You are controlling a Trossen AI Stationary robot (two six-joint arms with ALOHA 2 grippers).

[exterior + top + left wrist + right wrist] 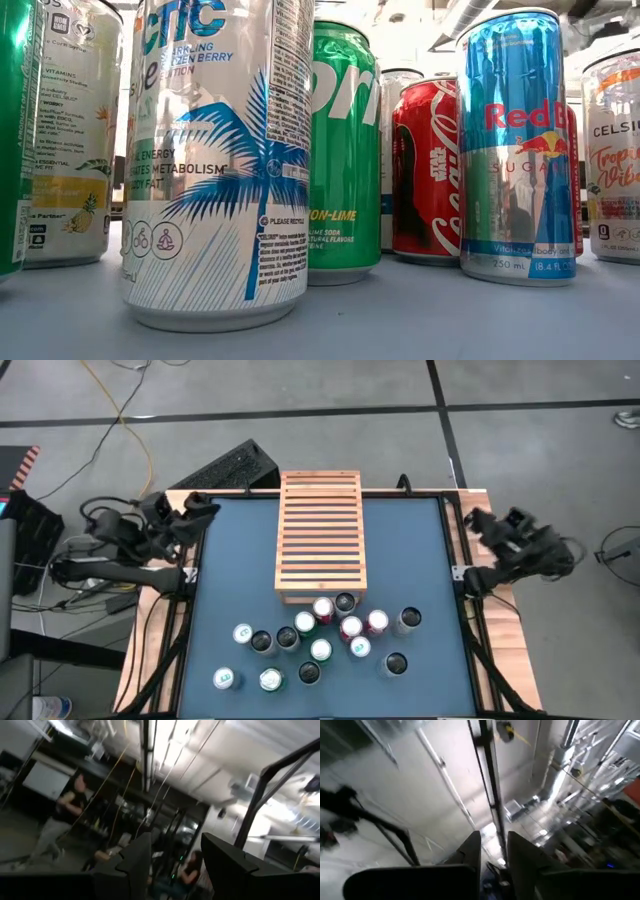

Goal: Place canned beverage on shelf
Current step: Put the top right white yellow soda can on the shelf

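- You see the shelf [320,537], a light-brown wooden rack with many parallel slats, standing on the bench, nothing on its slats.
- You see the cans [320,650] standing upright in a loose cluster on the bench just in front of the shelf; the two nearest sit right at its front edge.
- In the low view you can read a red cola can [425,170], a green lemon-lime can [345,150] and a tall blue energy-drink can [515,150].
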